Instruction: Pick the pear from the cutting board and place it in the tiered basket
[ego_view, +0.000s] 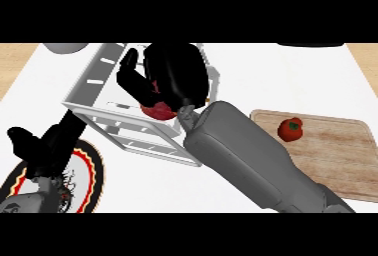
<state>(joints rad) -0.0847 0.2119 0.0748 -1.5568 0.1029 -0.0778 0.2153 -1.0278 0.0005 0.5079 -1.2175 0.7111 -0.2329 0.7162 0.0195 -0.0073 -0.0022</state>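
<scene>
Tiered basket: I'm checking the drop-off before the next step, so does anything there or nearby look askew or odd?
Nothing looks spilled or damaged. The white tiered basket sits at an angle to the counter's edges. The right hand is over it, fingers open above a red fruit. A red vegetable lies on the cutting board.

A white counter (310, 85) is seen, bordered by wood-toned strips at its left and right edges. A wooden cutting board (336, 155) is laid on it at about 4 o'clock. A white tiered basket (100, 97) is stood at about 11 o'clock. A round plate (88, 167) with a black, red and yellow rim is set at 8 o'clock, just beside the basket.
</scene>
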